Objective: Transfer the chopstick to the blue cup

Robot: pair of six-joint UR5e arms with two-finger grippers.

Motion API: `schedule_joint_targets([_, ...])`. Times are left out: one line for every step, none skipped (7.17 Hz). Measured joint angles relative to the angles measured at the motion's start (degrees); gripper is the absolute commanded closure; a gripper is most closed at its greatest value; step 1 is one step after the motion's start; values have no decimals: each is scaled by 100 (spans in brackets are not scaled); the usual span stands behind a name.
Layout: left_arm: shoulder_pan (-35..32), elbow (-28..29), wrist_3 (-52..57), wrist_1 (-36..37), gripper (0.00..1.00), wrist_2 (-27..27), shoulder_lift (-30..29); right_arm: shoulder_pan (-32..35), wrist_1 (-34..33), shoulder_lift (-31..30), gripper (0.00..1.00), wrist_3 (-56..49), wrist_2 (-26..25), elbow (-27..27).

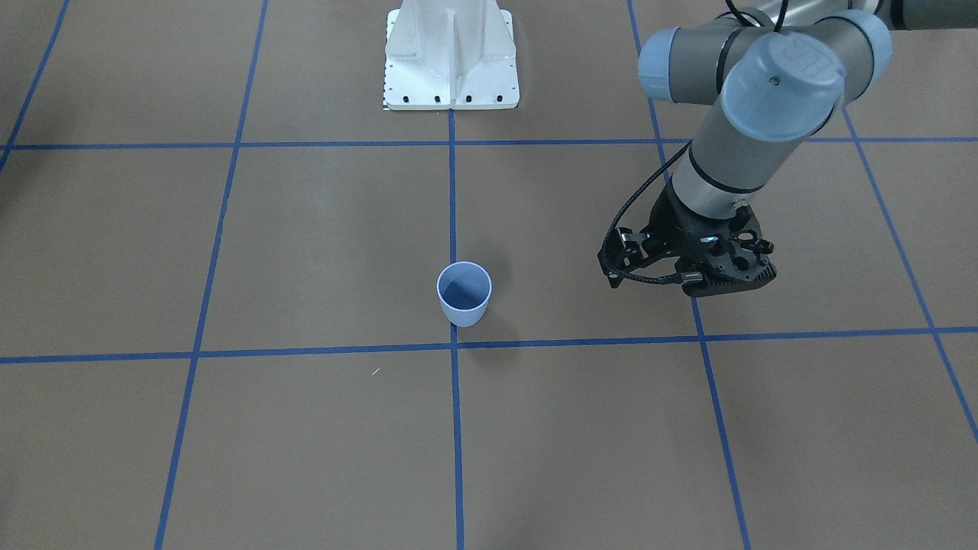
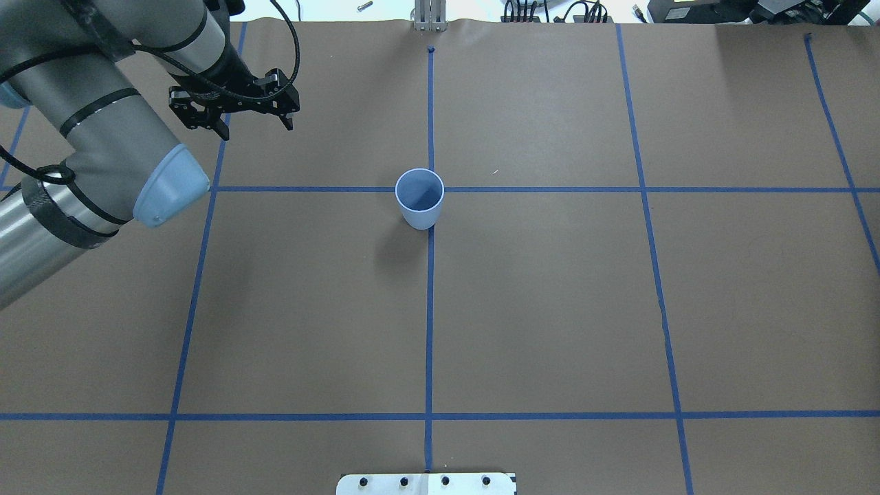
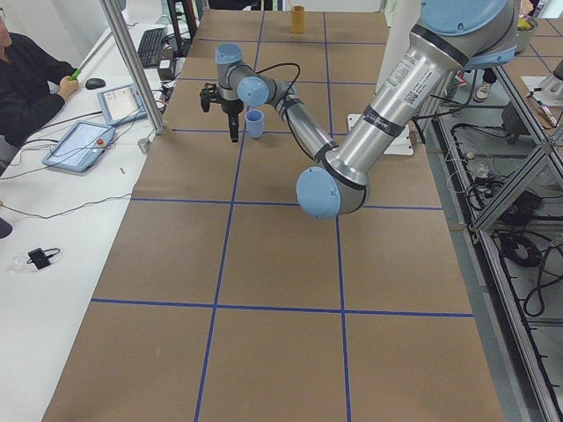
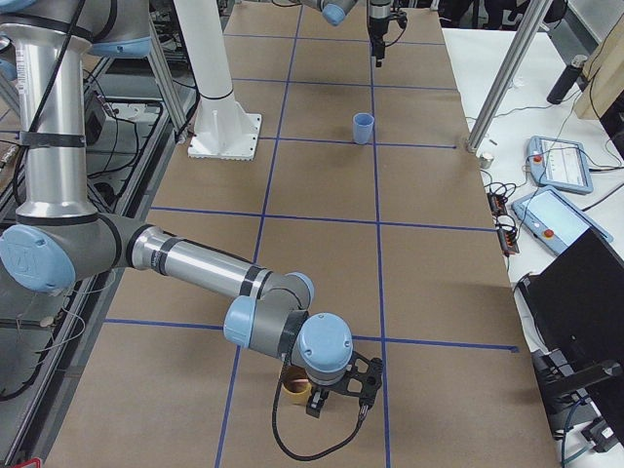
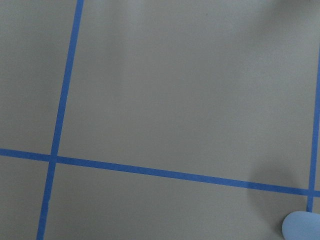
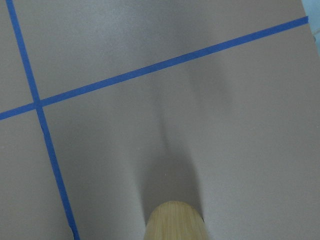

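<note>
The blue cup (image 1: 464,294) stands upright with nothing showing inside it, at a crossing of blue tape lines near the table's middle (image 2: 419,198) (image 3: 255,124) (image 4: 363,128). Only its rim edge (image 5: 301,226) enters the left wrist view at the bottom right. My left gripper (image 2: 256,128) hangs above the table, well to the cup's left, fingers pointing down and apart, nothing between them (image 1: 691,263). My right gripper (image 4: 338,392) shows only in the exterior right view, low beside a bamboo cup; it is wide open. The chopstick is out of view.
A bamboo-coloured cup (image 4: 292,386) (image 6: 175,222) stands at the table's right end. The robot's white base plate (image 1: 451,69) sits at the table's edge. A tiny white fleck (image 1: 375,372) lies near the blue cup. A person sits at a side desk (image 3: 26,79) with tablets (image 3: 84,145).
</note>
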Motion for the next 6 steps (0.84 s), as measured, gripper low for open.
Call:
schedule_joint_targets([-1, 5, 14, 1, 2, 6, 7, 0, 37, -40, 0, 26, 10, 6])
schedule_joint_targets([-1, 5, 23, 5, 2, 13, 21, 0, 50, -93, 10, 27, 23, 24])
schedule_joint_targets([-1, -8, 27, 9, 2, 13, 39, 0, 52, -149, 19, 25, 36, 47])
schedule_joint_targets([-4, -31, 29, 16, 2, 14, 47, 0, 52, -186, 26, 28, 45, 60])
schedule_joint_targets([-9, -47, 28, 22, 2, 11, 53, 0, 52, -197, 28, 37, 44, 60])
schedule_joint_targets([-16, -77, 15, 24, 2, 10, 66, -2, 51, -194, 28, 50, 40, 58])
